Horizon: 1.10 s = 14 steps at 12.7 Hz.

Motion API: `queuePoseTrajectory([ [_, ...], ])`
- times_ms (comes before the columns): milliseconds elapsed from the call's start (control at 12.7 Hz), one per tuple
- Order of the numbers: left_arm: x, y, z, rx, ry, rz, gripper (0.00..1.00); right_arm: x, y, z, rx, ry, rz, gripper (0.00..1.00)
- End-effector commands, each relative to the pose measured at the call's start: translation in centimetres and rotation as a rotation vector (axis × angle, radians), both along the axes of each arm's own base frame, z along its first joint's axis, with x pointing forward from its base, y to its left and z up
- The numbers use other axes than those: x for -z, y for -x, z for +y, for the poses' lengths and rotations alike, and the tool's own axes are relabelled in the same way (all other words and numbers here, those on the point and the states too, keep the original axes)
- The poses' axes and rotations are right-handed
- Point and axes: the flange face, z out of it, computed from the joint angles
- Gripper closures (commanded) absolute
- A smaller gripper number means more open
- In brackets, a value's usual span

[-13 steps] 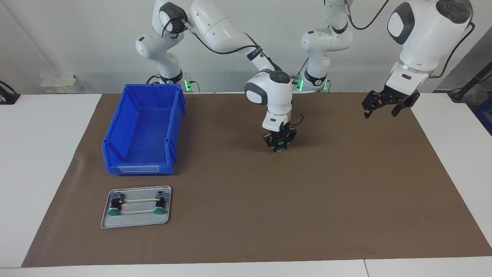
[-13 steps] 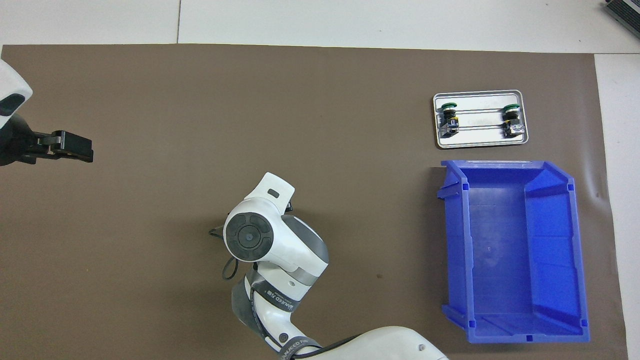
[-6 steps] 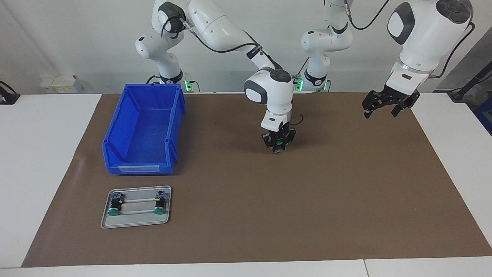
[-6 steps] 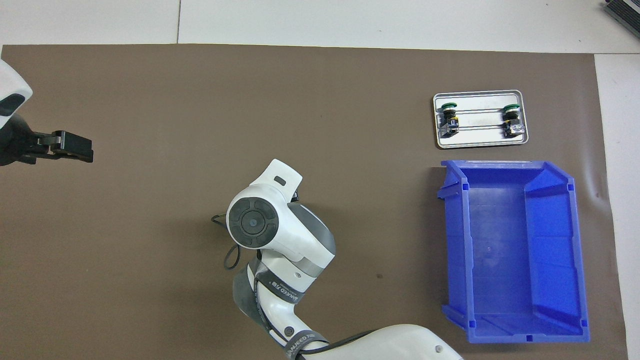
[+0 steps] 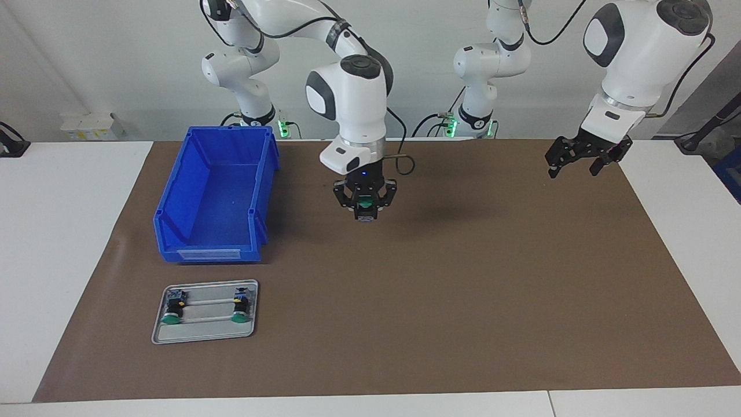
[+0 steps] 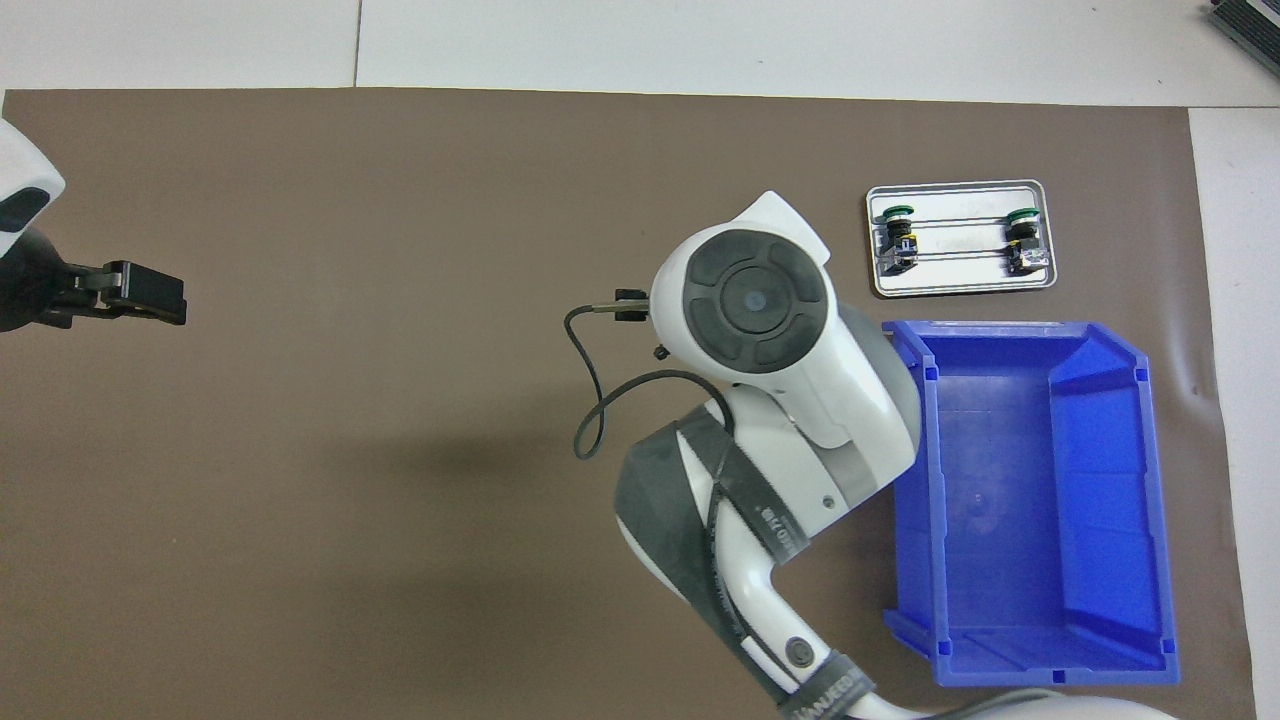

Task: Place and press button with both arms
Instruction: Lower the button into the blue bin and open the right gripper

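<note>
Right gripper point(image 5: 365, 215) raised over the brown mat point(image 5: 463, 301) beside the blue bin point(image 5: 217, 194), clamped on a green-capped button point(image 5: 365, 204), left gripper point(image 5: 580, 163) spread open over the mat's edge, waiting, two more buttons point(image 5: 171, 318) in a metal tray point(image 5: 204, 337) on the counter point(image 5: 58, 243)

A white counter point(image 5: 69, 231) carries a brown mat point(image 5: 463, 301) that covers most of its top. On the mat, toward the right arm's end, stands an open blue bin point(image 5: 217, 197). Just beside the bin, farther from the robots, lies a flat grey tray point(image 5: 204, 333) holding two green-capped buttons point(image 5: 171, 317).
</note>
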Motion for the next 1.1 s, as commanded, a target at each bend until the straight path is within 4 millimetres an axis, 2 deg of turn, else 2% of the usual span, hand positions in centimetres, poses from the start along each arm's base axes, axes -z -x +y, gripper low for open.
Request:
queuePoseTrajectory([
  [0, -0.2, 0.8, 0.2, -0.008, 0.008, -0.009, 0.0, -1.3, -0.4, -8.2, -0.04, 0.035, 0.013, 1.0],
  [79, -0.2, 0.8, 0.2, -0.008, 0.008, -0.009, 0.0, -1.7, -0.3, -12.6, -0.069, 0.051, 0.025, 1.0],
  [236, -0.2, 0.8, 0.2, -0.008, 0.008, -0.009, 0.0, -0.9, 0.4, -20.2, -0.117, 0.066, 0.065, 1.0],
  [394, -0.2, 0.8, 0.1, -0.007, 0.008, -0.011, 0.0, 0.3, 0.9, -25.9, -0.122, 0.063, 0.097, 1.0],
  [552, -0.2, 0.8, 0.1, -0.007, 0.008, -0.009, 0.0, 2.4, 2.5, -30.5, -0.106, -0.028, 0.125, 1.0],
  [709, -0.2, 0.8, 0.1, -0.007, 0.008, -0.011, 0.0, 5.3, 5.2, -33.1, -0.149, -0.023, 0.097, 1.0],
  [788, -0.2, 0.8, 0.2, -0.008, 0.008, -0.011, 0.0, 7.1, 6.5, -33.3, -0.148, -0.022, 0.086, 1.0],
  [867, -0.2, 0.8, 0.2, -0.008, 0.008, -0.011, 0.0, 8.3, 7.2, -33.5, -0.143, -0.022, 0.083, 1.0],
  [1025, -0.2, 0.8, 0.1, -0.007, 0.008, -0.009, 0.0, 10.2, 7.3, -34.1, -0.129, -0.019, 0.072, 1.0],
])
